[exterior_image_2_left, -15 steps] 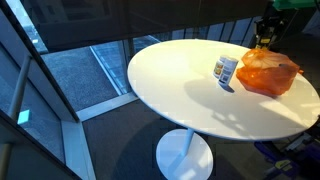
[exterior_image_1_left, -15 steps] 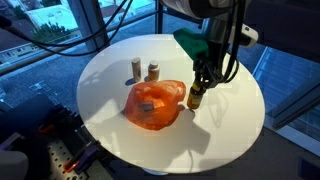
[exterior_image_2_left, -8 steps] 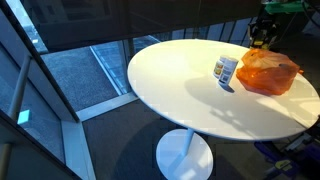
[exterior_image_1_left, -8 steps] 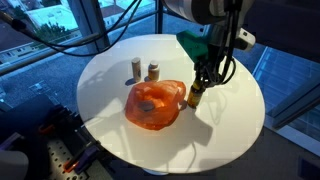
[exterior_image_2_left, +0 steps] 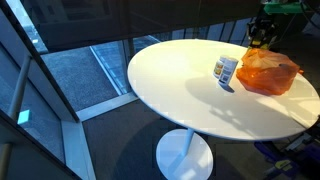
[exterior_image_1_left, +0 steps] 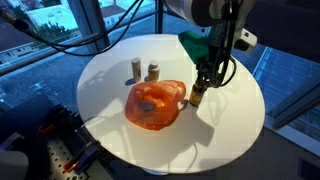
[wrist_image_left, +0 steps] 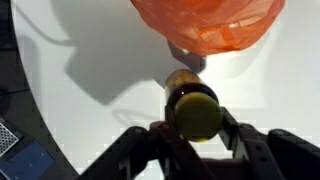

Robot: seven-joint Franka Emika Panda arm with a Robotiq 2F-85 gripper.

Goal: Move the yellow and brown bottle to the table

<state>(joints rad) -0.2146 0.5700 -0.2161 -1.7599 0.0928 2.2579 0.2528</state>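
Vertically, cap uppermost, the yellow and brown bottle (wrist_image_left: 196, 110) sits pinched in the end effector (wrist_image_left: 197, 130).

place: office or lab | signs: floor-to-ceiling glass walls (exterior_image_2_left: 60, 80) beyond the jaws | round white pedestal surface (exterior_image_1_left: 105, 95) beneath them | loose cables (exterior_image_1_left: 75, 40) farther off

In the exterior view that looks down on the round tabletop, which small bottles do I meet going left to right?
First pale bottle → second pale bottle → brown bottle with yellow cap, gripped in the end effector. The orange plastic bag is left out because it spans several of these positions.
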